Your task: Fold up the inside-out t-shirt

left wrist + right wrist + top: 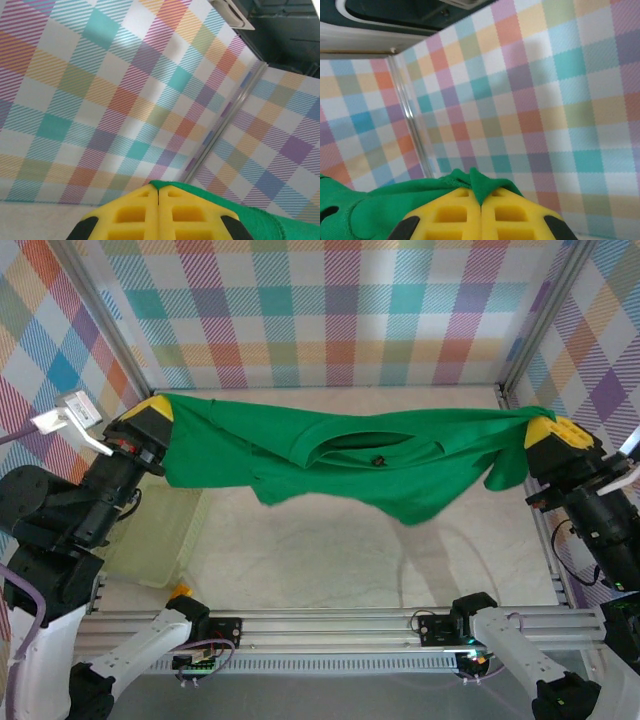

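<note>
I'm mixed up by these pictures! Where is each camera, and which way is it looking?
Top external: above and behind the robot, looking down on the table; both arms show, stretching the t-shirt between them.
Left wrist: on the left arm, facing the checked wall; left gripper shows.
Right wrist: on the right arm, facing the checked wall; right gripper shows.
Shared: both wrist views show the t-shirt pinched.

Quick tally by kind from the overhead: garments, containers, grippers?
Bright green cloth t-shirt: 1
Pale yellow-green plastic mesh basket: 1
Yellow-padded grippers: 2 (left gripper, right gripper, each shut on the shirt)
Total: 4
</note>
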{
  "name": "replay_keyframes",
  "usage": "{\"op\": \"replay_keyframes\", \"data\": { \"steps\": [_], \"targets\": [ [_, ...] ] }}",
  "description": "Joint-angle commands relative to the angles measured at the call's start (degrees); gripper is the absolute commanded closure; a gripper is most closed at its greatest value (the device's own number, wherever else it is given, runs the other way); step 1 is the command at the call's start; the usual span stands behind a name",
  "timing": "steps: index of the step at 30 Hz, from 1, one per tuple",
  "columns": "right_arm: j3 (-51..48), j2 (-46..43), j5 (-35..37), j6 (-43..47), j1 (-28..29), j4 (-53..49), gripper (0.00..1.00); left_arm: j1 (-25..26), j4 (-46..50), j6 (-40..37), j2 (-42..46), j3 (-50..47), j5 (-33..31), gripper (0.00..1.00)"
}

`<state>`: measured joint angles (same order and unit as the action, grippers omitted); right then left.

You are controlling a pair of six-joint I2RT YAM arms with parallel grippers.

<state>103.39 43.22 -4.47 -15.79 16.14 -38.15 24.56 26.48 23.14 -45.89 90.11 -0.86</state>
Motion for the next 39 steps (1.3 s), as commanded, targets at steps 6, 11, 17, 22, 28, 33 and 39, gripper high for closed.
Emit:
{"op": "replay_keyframes", "data": {
  "steps": [6,11,17,22,28,33,39],
  "targets": [
    [-2.2,11.3,9.7,0.1,0.0,0.5,1.00,-0.4,3.6,1.1,-16.2,1.2,-5.9,1.00],
    [-14.7,18.1,14.2,2.2,0.0,7.0,1.00,-0.5,5.8,2.5,-30.1,-0.8,-14.7,1.00],
    [-21.7,36.1,16.1,3.3,-0.5,14.6,0.95,-2.9,10.1,7.4,-50.8,2.4,-18.7,1.00],
    [-10.8,56.9,21.8,4.3,-2.1,11.3,0.44,-5.9,20.4,8.1,-69.2,16.7,-22.9,0.57],
    [-4.4,64.7,18.4,3.9,-3.4,6.6,0.28,-5.7,22.8,3.0,-73.5,23.8,-23.1,0.25],
    [-8.4,65.6,14.4,2.7,-3.4,8.1,0.26,-1.6,18.2,-1.5,-74.6,19.5,-15.4,0.20],
    [-8.5,70.2,15.2,-2.5,-5.6,4.5,0.26,1.0,19.0,-2.5,-80.8,20.8,-15.1,0.15]
  ]
}}
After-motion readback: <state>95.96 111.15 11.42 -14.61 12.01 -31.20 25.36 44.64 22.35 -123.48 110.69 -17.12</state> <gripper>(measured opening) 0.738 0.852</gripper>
